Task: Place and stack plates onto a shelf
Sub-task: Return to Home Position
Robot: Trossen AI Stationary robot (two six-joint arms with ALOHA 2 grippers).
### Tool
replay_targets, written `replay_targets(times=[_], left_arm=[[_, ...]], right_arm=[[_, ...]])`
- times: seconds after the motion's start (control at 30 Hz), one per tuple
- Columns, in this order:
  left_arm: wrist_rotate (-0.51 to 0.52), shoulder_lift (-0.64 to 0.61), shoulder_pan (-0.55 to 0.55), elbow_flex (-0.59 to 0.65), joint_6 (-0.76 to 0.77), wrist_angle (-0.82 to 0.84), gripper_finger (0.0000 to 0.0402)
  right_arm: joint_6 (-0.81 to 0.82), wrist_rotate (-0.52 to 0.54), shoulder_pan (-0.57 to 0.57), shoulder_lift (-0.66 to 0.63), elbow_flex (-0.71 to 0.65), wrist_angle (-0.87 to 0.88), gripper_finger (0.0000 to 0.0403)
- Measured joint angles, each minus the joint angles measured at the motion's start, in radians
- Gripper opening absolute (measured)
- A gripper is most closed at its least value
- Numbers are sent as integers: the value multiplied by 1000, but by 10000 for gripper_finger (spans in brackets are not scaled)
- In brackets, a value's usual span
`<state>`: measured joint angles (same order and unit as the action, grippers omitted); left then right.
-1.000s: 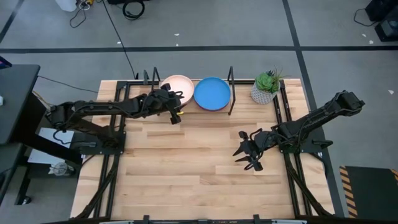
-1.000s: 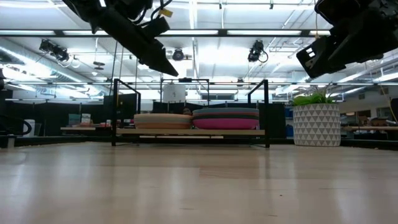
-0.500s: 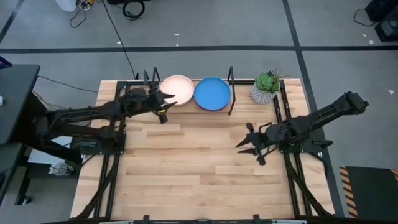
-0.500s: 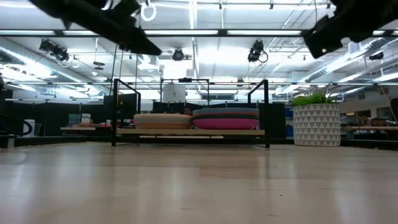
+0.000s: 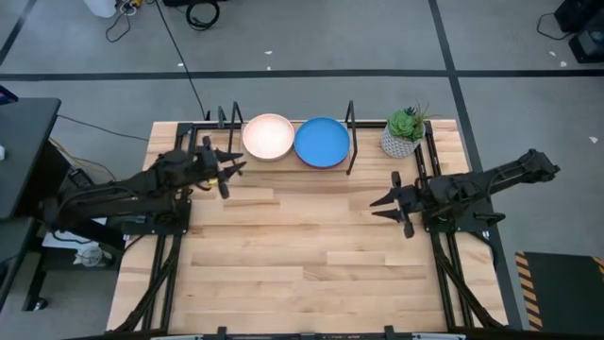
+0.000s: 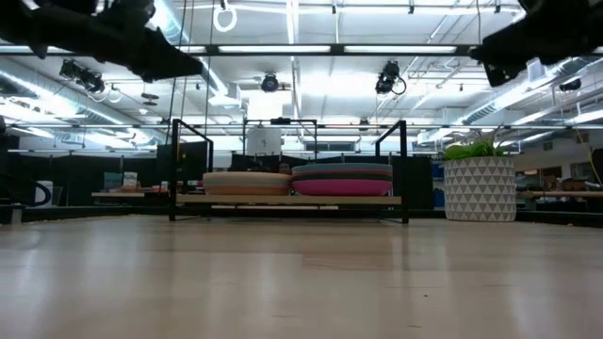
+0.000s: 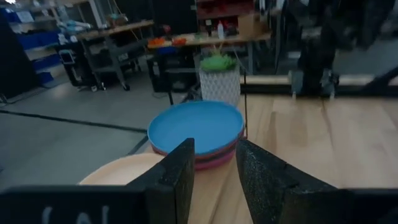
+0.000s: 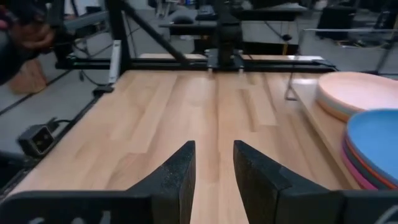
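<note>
Two stacks of plates rest on the shelf (image 5: 283, 162), a light-wood board between black end frames. The left stack has a peach plate (image 5: 269, 137) on top. The right stack has a bright blue plate (image 5: 322, 142) on top, with a magenta plate (image 7: 211, 160) showing under it. The low view shows both stacks (image 6: 247, 182) (image 6: 342, 179) side by side on the board (image 6: 287, 199). My left gripper (image 5: 226, 170) is open and empty, near the shelf's left end. My right gripper (image 5: 385, 204) is open and empty, over the table's right part.
A small potted green plant (image 5: 404, 132) stands on the table to the right of the shelf, also seen as the pot (image 6: 479, 188) in the low view. Bare wooden tabletop (image 5: 302, 255) spreads between the arms and toward the near edge. Black rails (image 5: 429, 170) run along the table's sides.
My left gripper has drawn back from the peach plate's stack toward the table's left edge, staying open. My right gripper has moved toward the table's far right, also open. The plates have not moved.
</note>
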<state>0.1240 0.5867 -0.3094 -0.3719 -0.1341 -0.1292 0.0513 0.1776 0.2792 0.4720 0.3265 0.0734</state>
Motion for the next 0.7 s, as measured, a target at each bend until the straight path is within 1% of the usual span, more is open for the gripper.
replay_targets(times=[0.23,0.4,0.7], left_arm=[[1,-154,3,80,70,-8,125],[6,-245,5,137,85,-5,125],[13,-347,5,170,97,60,125]], right_arm=[[24,10,-11,-123,-62,4,114],[16,11,-11,-201,-92,3,114],[24,14,-11,-292,-111,49,114]])
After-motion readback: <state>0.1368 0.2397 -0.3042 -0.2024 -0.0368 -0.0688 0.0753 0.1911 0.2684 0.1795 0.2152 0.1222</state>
